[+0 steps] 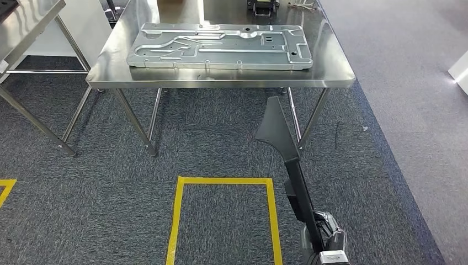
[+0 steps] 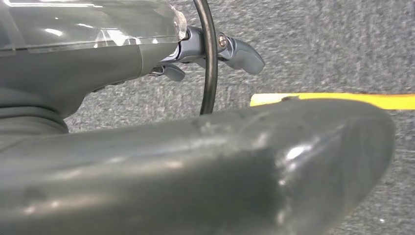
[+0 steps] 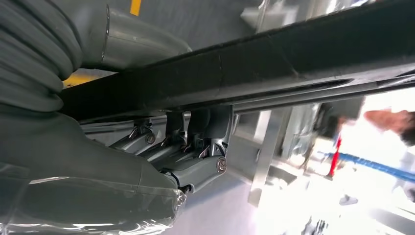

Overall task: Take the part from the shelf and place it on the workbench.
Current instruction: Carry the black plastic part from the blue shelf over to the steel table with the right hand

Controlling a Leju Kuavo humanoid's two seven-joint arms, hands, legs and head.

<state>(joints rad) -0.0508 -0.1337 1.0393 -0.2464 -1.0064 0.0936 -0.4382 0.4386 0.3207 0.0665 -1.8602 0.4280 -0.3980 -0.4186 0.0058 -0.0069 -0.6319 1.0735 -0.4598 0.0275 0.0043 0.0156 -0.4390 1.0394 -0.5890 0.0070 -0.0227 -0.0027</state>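
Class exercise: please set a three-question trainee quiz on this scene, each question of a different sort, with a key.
1. True or false: the long dark part lies on the workbench.
2. Which hand holds the part? A. left hand B. right hand C. neither
3. Fill in: the yellow tape rectangle is marked on the ____.
Key: 1 false; 2 B; 3 floor.

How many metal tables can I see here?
2. One table stands straight ahead, carrying a big grey metal plate. A second table shows partly at the far left edge. More could stand outside the picture.
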